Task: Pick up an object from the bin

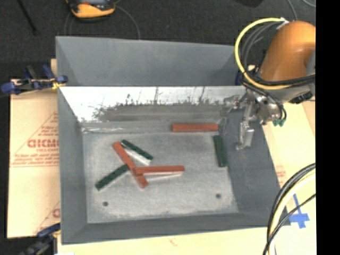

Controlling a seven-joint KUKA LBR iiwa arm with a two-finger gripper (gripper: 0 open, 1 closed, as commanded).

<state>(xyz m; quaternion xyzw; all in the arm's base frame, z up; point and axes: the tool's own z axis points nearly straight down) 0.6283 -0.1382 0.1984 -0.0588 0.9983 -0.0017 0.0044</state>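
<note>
Front of the bin (159, 224): bare grey slope and floor, with nothing lying on it.
Heap, left of centre: four sticks lie crossed and touching. A dark green stick (110, 178) is nearest the front, a slanted red stick (126, 161) lies across it, a red-and-white stick (162, 170) points right, and a green-and-white stick (137, 151) is furthest back. All are well apart from the pincer.
Lone green stick (219, 151): lies by itself on the floor at the foot of the right wall, touching nothing else.
Its long axis: runs front to back, leaning only a little.
Pincer (246, 136): hangs over the right sloping wall with nothing seen in it. I cannot tell whether it is spread or pressed together.
Key relation: the lone green stick lies just beside the pincer, to its left and a touch nearer the front. I judge it the likeliest pick, needing a short move left and down, closing across the stick's narrow width.
Back red stick (195, 127): lies along the foot of the far wall, long axis left to right, its right end near the pincer.
Risk: the right wall crowds the green stick, so the outer side of the pincer may scrape the slope.
</note>
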